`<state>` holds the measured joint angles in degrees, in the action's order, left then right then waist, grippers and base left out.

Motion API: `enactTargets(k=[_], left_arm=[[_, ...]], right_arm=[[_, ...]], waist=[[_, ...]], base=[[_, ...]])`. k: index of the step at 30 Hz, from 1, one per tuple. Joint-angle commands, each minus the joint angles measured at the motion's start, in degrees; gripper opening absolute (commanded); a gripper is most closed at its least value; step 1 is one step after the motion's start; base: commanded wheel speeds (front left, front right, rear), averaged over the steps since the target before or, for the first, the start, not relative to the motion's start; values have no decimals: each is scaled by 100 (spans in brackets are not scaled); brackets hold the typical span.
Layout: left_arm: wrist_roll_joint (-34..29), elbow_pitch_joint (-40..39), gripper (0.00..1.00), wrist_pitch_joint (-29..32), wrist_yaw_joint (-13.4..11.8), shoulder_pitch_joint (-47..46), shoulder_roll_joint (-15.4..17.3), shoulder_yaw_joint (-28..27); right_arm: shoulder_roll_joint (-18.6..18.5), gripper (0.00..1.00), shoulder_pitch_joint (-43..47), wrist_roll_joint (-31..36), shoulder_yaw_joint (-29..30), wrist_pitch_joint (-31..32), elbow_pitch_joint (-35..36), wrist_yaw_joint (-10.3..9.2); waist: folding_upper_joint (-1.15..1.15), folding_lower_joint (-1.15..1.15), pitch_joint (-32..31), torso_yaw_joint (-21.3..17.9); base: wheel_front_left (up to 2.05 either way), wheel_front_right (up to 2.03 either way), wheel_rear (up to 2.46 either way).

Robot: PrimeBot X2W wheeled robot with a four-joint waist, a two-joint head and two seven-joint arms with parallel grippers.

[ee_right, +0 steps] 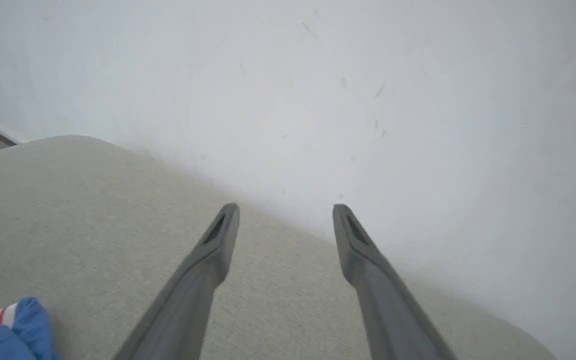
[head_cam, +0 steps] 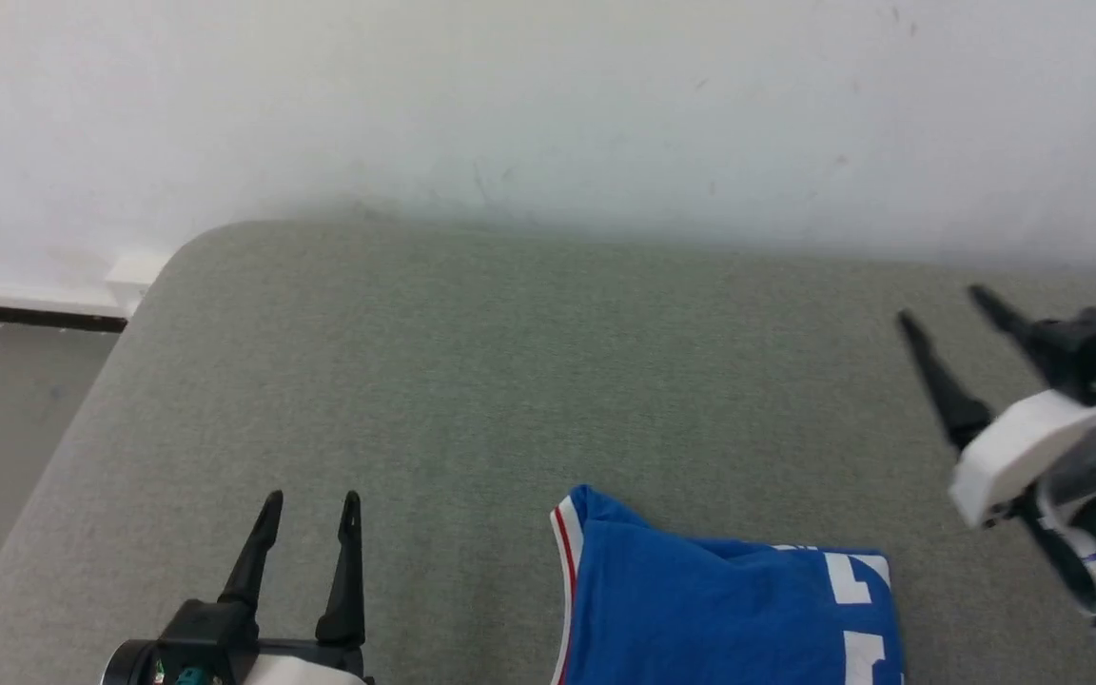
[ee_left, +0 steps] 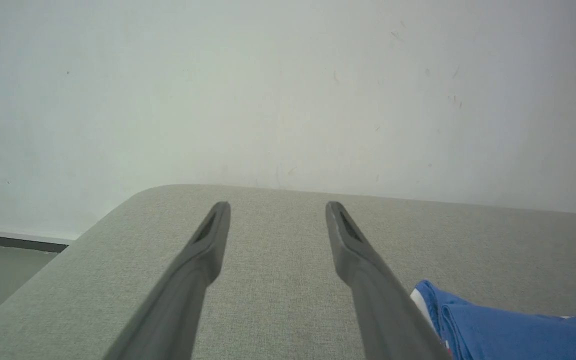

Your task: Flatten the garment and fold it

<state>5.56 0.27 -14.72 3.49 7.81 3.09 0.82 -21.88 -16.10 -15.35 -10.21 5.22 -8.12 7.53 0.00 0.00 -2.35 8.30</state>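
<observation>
Blue jersey (head_cam: 700, 609), red/wht trim

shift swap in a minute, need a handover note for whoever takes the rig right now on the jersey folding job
Left hand: open, empty, at the left over the grey cushion, apart from the cloth.
Right hand: open, empty, out at the right, also apart from the cloth.
Garment: lies on the near side of the cushion between the two hands, in a compact layered shape. The head view cuts off its lower part.
Done: it looks folded at least once, and nothing grips it.
Left: check the hidden part, then probably square the edges or add a last fold.
</observation>
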Motion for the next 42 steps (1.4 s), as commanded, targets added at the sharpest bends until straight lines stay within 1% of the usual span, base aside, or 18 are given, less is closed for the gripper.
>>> enactTargets(k=[1, 3, 6, 8, 11, 17, 21, 24, 29, 33, 35, 38, 42], left_arm=[[24, -35, 100, -28, -11, -109, -20, 14], [27, -55, 100, -28, -20, -113, -20, 43], [47, -84, 100, -28, -45, -126, -21, 87], [88, -104, 100, -28, -61, -132, -21, 121], [109, -125, 100, -28, -57, -128, -21, 176], [155, -128, 100, -28, -44, -93, -21, 288], [161, -141, 100, -28, -16, -98, -21, 353], [151, -134, 100, -28, 8, -104, -21, 385], [165, -97, 100, -28, 1, -100, -21, 396], [129, -33, 100, -28, 16, -94, -21, 412], [133, -30, 100, -28, 21, -118, -21, 423], [141, -27, 100, -28, 29, -164, -21, 433], [156, -12, 100, -28, 27, -230, -21, 435]], right_arm=[[-25, 100, 19, 125, 69, -127, 33, -4], [-104, 100, 170, 441, 361, -441, 99, -4], [-4, 100, 533, 730, 871, -779, 294, -4], [166, 100, 832, 888, 1198, -952, 526, -4], [582, 100, 1300, 1061, 1717, -1231, 917, -4], [1181, 100, 2149, 1392, 2032, -1630, 1499, -4], [1496, 100, 2502, 1493, 2141, -1768, 1679, -4], [1630, 100, 2694, 1552, 2151, -1839, 1696, -4], [1738, 100, 2802, 1657, 2143, -1874, 1653, -4], [1773, 100, 2793, 1620, 2094, -1763, 1702, -4], [1767, 100, 2796, 1472, 2038, -1564, 1738, -4], [1559, 100, 2808, 1092, 1816, -946, 1710, -4], [1213, 100, 2798, 359, 1538, 283, 1667, -4]], waist=[[0, 0, 24, -169], [0, 0, 46, -251], [0, 0, 88, -337], [0, 0, 111, -379], [0, 0, 146, -411], [0, 0, 190, -394], [0, 0, 192, -325], [0, 0, 183, -283], [0, 0, 175, -262], [0, 0, 180, -241], [0, 0, 219, -210], [0, 0, 293, -158], [0, 0, 431, -86]], base=[[0, 0, 0], [0, 0, 0], [0, 0, 0], [0, 0, 0], [0, 0, 0], [0, 0, 0], [0, 0, 0], [0, 0, 0], [0, 0, 0], [0, 0, 0], [0, 0, 0], [0, 0, 0], [0, 0, 0]])
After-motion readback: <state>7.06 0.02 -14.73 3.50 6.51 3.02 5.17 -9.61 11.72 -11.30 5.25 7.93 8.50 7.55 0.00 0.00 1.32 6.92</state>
